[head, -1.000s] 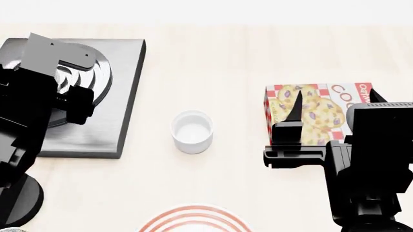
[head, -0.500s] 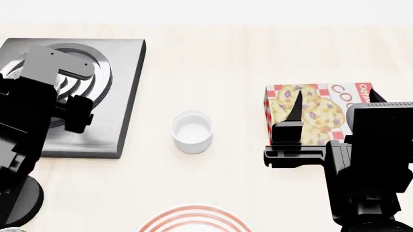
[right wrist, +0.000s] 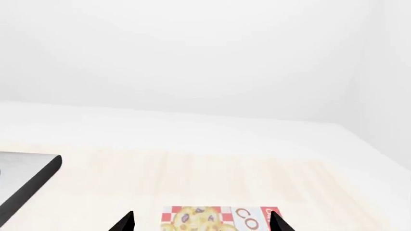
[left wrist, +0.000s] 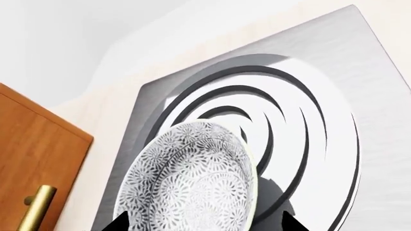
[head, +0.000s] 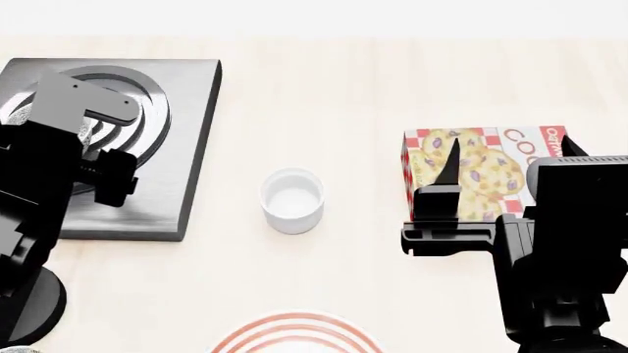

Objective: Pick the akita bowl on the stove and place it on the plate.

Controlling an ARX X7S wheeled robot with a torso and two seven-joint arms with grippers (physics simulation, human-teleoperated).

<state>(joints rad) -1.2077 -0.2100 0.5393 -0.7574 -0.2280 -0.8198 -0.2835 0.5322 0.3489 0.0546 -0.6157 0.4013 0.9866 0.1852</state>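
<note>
The akita bowl (left wrist: 192,178), white with a grey floral speckle, sits on the burner rings of the stove (left wrist: 359,72). My left gripper (left wrist: 204,224) is open, and its two dark fingertips (left wrist: 119,224) straddle the bowl without closing on it. In the head view the left arm covers the burner, and only a sliver of the bowl (head: 91,131) shows on the stove (head: 187,147). The red-ringed plate (head: 294,332) lies at the near edge. My right gripper (head: 510,145) hangs open above the cookie box, holding nothing.
A plain white cup (head: 293,200) stands in the middle of the table. A cookie box (head: 481,173) lies at the right. A round black knob (head: 40,309) sits near the stove's front left. A wooden cabinet with a brass handle (left wrist: 38,168) is beside the counter.
My left arm has shifted a little lower and nearer over the burner, covering more of the bowl. The right arm, cup, box and plate have not moved.
</note>
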